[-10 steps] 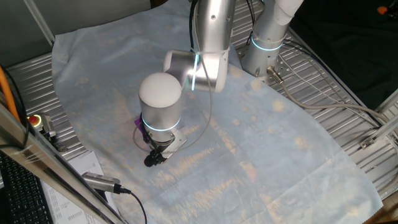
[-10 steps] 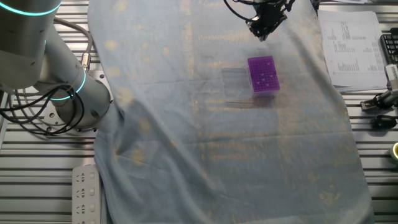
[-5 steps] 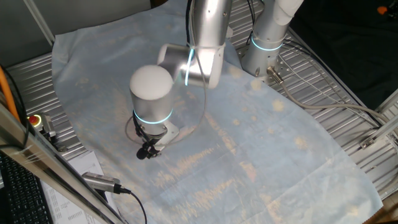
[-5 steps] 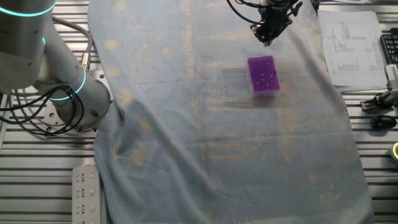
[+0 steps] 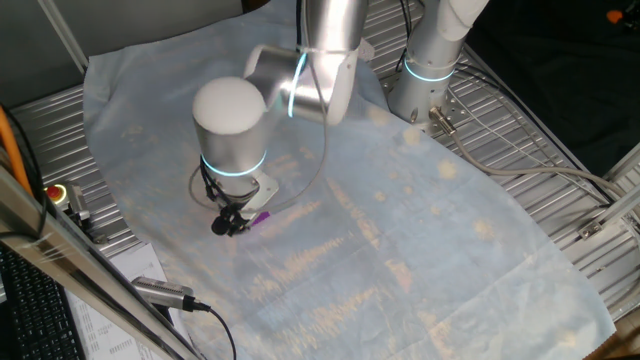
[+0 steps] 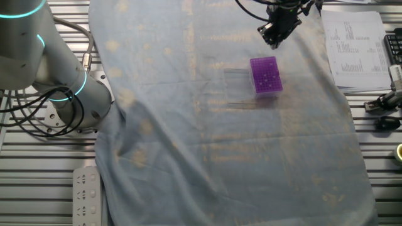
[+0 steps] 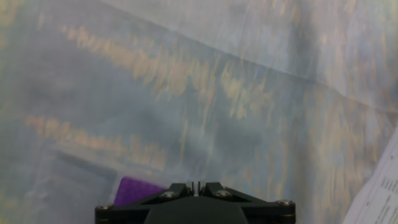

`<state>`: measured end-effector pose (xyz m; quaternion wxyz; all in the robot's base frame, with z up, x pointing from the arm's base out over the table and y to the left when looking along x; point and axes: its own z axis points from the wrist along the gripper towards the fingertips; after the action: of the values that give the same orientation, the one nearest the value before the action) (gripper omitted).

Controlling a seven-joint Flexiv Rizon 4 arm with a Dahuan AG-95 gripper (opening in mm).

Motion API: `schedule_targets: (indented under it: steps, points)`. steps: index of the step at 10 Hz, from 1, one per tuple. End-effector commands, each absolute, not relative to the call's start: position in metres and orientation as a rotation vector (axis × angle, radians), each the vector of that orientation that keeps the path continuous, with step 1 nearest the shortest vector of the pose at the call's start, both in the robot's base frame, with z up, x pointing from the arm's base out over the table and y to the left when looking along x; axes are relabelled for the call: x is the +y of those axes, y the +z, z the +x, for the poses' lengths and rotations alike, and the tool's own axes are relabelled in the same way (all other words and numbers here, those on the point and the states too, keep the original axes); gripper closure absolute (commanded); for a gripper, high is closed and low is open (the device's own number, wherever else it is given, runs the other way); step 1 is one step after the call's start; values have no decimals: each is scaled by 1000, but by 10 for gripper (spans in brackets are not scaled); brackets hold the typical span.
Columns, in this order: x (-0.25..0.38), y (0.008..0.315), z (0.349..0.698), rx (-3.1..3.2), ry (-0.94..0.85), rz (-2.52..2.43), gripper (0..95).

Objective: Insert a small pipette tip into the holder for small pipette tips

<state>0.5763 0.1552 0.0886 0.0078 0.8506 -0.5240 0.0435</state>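
Note:
The holder for small pipette tips (image 6: 265,75) is a flat purple block with pale holes, lying on the blue cloth. In one fixed view only a purple sliver of it (image 5: 258,218) shows beside the hand. In the hand view its corner (image 7: 140,190) shows at the bottom left. My gripper (image 6: 274,43) hangs above the cloth just beyond the holder's far edge; it also shows in one fixed view (image 5: 225,225) and the hand view (image 7: 196,184). Its jaws stand nearly together. I cannot make out a pipette tip between them.
The blue cloth (image 6: 220,144) is wrinkled and covers the table. Printed paper sheets (image 6: 358,44) lie past its right edge, and a corner of them (image 7: 379,193) shows in the hand view. The arm's base (image 6: 69,94) stands at the left. Cables (image 5: 500,150) run over the metal slats.
The hand has moved sideways over the cloth and up, a little nearer the holder. In one fixed view the holder's purple edge now shows to the hand's right.

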Motion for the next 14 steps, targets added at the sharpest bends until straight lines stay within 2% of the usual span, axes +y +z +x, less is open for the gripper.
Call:
schedule_targets:
  steps: [1, 4, 6, 14]
  points:
    - [141, 94, 580, -1607, 243, 2578, 950]
    - [116, 103, 579, -1564, 379, 2501, 950]
    - [100, 98, 580, -1492, 462, 2480, 950]
    - [81, 86, 571, -1513, 623, 2300, 950]
